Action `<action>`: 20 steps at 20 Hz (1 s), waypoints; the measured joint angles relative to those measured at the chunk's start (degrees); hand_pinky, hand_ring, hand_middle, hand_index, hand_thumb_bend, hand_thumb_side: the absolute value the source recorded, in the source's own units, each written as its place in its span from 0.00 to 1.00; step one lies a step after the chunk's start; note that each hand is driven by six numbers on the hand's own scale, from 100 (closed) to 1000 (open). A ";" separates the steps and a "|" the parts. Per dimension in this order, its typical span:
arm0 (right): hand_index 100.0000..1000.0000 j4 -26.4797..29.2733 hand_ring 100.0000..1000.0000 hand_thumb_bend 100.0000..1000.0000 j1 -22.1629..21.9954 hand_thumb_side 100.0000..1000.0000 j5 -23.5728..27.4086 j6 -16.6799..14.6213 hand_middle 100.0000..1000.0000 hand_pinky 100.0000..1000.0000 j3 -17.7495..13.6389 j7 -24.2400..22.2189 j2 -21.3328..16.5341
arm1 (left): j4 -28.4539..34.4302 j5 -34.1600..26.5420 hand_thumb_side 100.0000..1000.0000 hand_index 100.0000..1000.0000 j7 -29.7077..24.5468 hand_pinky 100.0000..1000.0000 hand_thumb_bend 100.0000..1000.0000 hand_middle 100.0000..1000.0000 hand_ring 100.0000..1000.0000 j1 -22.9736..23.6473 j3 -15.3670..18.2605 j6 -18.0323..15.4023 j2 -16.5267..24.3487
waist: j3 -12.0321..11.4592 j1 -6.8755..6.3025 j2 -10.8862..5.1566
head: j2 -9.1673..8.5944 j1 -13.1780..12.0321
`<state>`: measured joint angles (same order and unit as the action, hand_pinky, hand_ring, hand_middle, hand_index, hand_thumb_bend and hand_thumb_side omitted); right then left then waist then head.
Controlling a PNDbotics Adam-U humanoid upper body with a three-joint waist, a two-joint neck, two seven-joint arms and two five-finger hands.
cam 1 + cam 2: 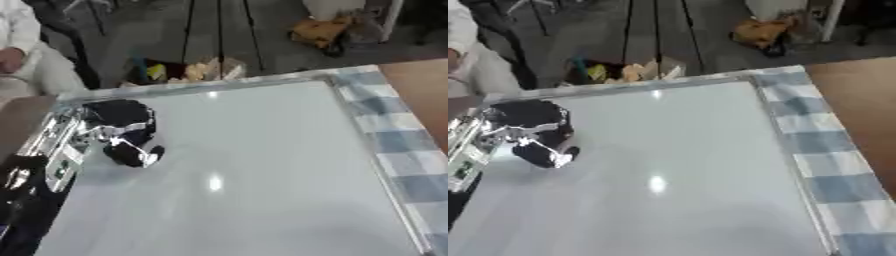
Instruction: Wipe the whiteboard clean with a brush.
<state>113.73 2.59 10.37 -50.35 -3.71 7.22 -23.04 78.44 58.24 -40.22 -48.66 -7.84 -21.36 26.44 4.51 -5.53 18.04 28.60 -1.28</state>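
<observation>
Your left hand (122, 131), black with silver joints, at far-left corner of large white metal-framed whiteboard (262, 165), fingers curled; cannot tell whether brush inside. Board looks unmarked. Keep the hand flat, sweep overlapping rows rightward toward the blue-and-white checked cloth (402, 145) on the board's right. Right hand unseen.

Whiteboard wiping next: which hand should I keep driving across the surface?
Left. The left hand is already over the whiteboard near its upper-left corner, fingers curled, though I cannot make out a brush in it. The right hand shows in neither view.
</observation>
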 measured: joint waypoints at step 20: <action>0.90 0.00 0.82 0.00 -0.04 0.95 -0.71 -0.19 0.53 0.81 0.01 0.66 0.00 | 12.37 -9.10 0.45 0.14 -0.34 0.53 0.00 0.06 0.29 0.43 4.57 5.95 1.65 | -0.25 0.03 0.02 | 0.02 3.45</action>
<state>113.73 2.55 9.66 -50.54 -3.70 7.88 -23.04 90.80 49.14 -40.56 -48.23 -3.27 -15.41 28.09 4.26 -5.50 18.06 28.62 2.17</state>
